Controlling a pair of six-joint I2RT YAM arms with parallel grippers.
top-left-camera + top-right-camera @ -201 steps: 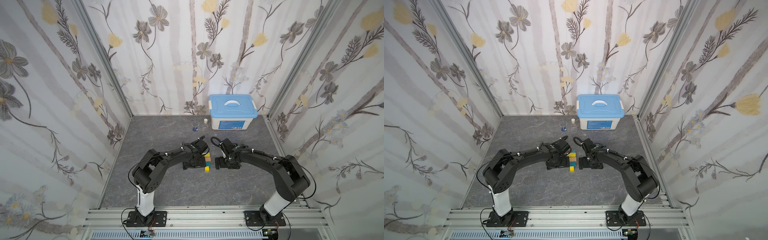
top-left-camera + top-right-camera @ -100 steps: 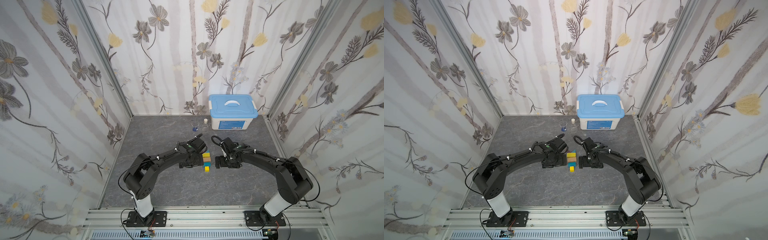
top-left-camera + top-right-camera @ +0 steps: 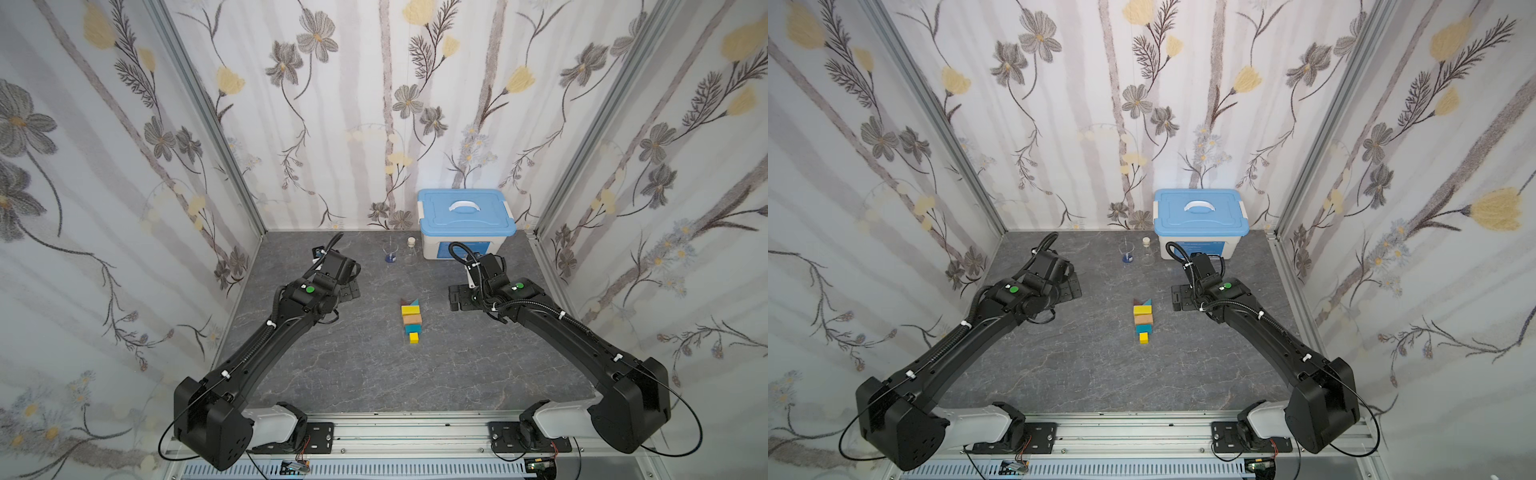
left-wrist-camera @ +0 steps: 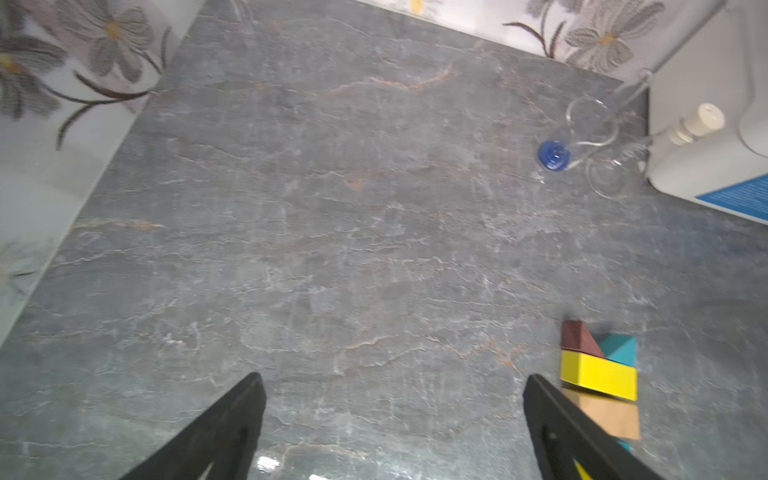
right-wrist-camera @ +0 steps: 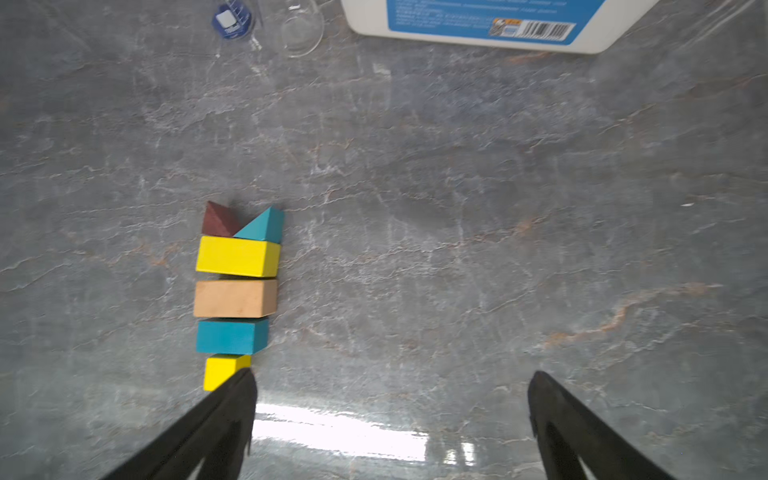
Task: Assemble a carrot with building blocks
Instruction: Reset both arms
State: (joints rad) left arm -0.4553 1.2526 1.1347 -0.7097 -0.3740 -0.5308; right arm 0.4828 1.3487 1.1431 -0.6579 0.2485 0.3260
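Grey tabletop (image 3: 374, 374), carrot (image 3: 411, 318) between left claw (image 3: 350, 290) and right claw (image 3: 455, 297).

- This looks like a small robot lab, not a home.
- A black left arm (image 3: 266, 336) and right arm (image 3: 582, 336) are bolted to a metal rail (image 3: 415, 432).
- Flower wallpaper (image 3: 353, 104) hangs between metal posts (image 3: 208, 116).
- A glass cup (image 3: 390, 252) and a corked bottle (image 3: 411, 251) stand on the grey table (image 3: 353, 374), near a plastic box (image 3: 465, 216).

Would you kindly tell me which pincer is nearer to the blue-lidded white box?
Right. The right pincer is open just in front of the box, on the robot's side; the left pincer, also open, is farther off, beyond the carrot.
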